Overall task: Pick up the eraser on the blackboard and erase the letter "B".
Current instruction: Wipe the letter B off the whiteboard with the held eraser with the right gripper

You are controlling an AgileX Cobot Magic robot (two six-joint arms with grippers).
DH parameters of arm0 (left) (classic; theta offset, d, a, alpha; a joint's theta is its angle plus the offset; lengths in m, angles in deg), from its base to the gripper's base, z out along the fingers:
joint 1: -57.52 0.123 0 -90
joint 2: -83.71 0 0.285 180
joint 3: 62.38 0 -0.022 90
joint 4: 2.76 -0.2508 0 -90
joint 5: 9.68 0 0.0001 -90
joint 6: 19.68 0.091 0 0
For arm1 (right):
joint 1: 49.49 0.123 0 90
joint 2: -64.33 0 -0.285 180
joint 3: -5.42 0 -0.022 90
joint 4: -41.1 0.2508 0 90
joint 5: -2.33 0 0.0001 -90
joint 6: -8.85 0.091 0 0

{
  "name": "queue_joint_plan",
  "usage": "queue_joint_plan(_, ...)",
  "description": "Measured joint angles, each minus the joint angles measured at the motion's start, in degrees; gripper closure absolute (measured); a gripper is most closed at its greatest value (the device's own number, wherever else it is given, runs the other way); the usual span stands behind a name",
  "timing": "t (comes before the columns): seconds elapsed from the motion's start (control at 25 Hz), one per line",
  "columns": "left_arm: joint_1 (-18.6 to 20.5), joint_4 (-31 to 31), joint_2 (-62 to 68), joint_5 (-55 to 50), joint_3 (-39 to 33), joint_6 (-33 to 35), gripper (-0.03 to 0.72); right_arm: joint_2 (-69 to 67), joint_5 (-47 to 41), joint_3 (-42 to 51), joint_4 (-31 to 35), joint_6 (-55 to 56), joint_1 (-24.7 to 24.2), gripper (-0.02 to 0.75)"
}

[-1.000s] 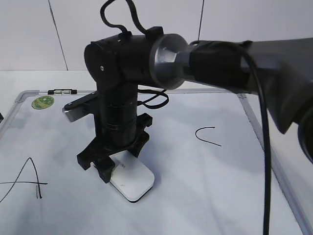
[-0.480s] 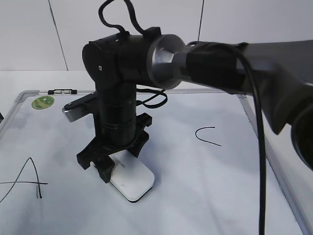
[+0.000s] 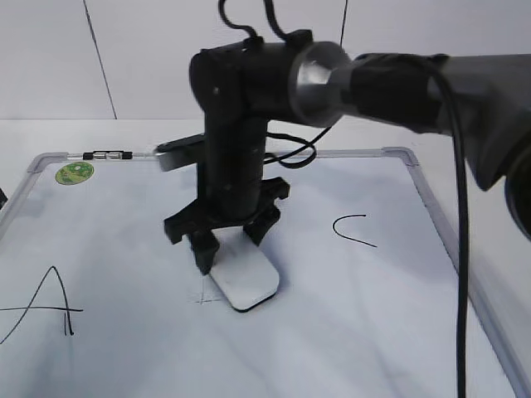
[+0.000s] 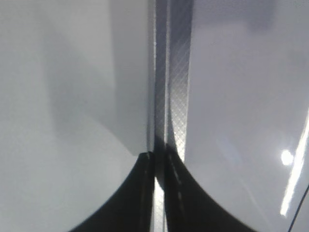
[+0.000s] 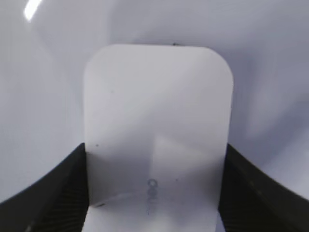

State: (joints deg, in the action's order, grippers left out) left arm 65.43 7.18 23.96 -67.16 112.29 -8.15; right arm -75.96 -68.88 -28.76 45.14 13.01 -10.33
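Note:
The white eraser lies flat on the blackboard, near its middle. My right gripper is shut on the eraser, one black finger on each long side. In the right wrist view the eraser fills the space between the fingers of the gripper, with small grey lettering on top. No black letter "B" shows; only a few thin black strokes lie just left of the eraser. My left gripper is shut and empty, over the board's grey frame.
A black "A" is at the board's left edge and a curved "C" to the right of the eraser. A round green sticker sits in the far left corner. The right arm reaches in from the right, above the board.
My right gripper has slid the eraser to the right and slightly farther back across the board. A few thin black strokes show where the eraser was.

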Motion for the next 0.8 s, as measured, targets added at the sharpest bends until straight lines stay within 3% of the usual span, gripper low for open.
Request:
queue_joint_plan(0.28,0.0,0.13,0.0,0.0,0.0,0.0,0.657,0.0,0.9,0.0,-1.15,1.26,-6.68,0.222)
queue_joint_plan(0.52,0.0,0.25,0.0,0.1,0.0,0.0,0.657,0.0,0.9,-0.22,-2.23,1.28,-5.82,0.222)
queue_joint_plan(0.8,0.0,0.25,0.0,0.0,0.0,0.0,0.657,-2.77,-1.1,-6.35,-5.83,-1.13,-1.23,0.222)
